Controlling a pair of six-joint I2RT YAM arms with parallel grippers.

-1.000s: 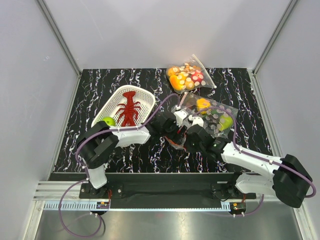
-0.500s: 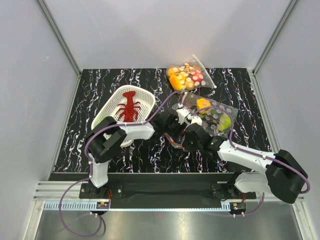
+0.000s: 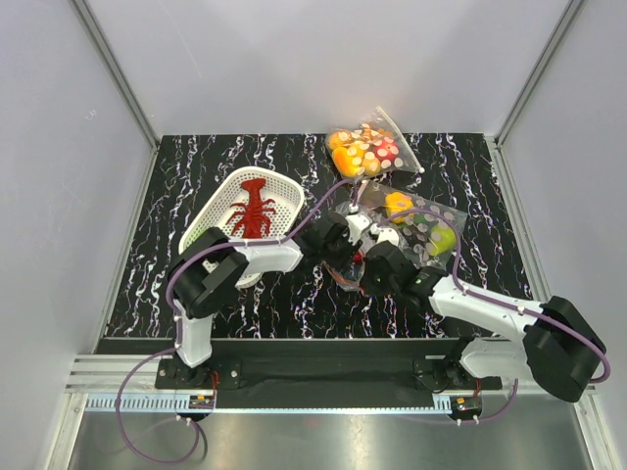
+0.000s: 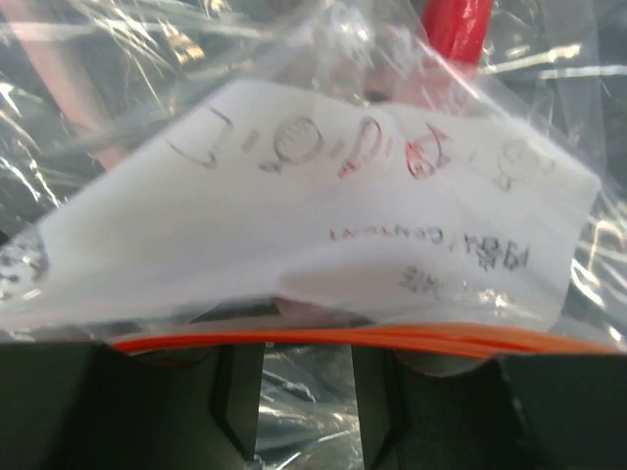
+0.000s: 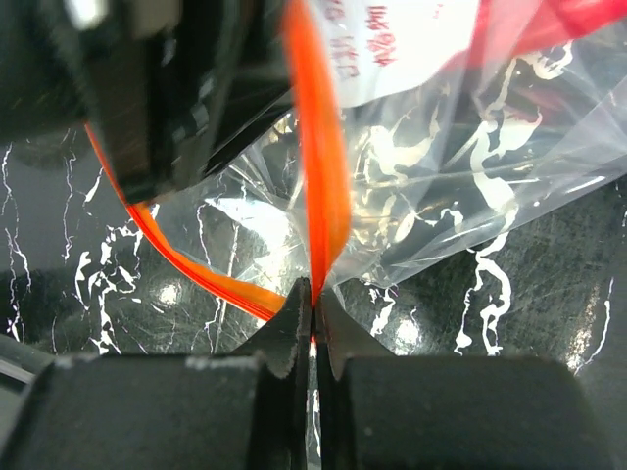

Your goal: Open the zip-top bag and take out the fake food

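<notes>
While right fingers (image 5: 287, 331) pinch zip-top bag (image 5: 318, 176) strip | left fingers (image 4: 238, 392) parted beneath strip

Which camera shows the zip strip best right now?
Right wrist: the zip strip is close up, pinched in the right end effector. Left wrist shows it as a thin orange line below the paper slip. The top view barely shows it.

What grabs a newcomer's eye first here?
The red lobster lying in the white basket, left of centre on the black marbled table. Mid-table, the right gripper is shut on the orange zip strip of the zip-top bag. A polka-dotted bag of bright fruit lies at the back, another polka-dotted bag nearer, to the right.
</notes>
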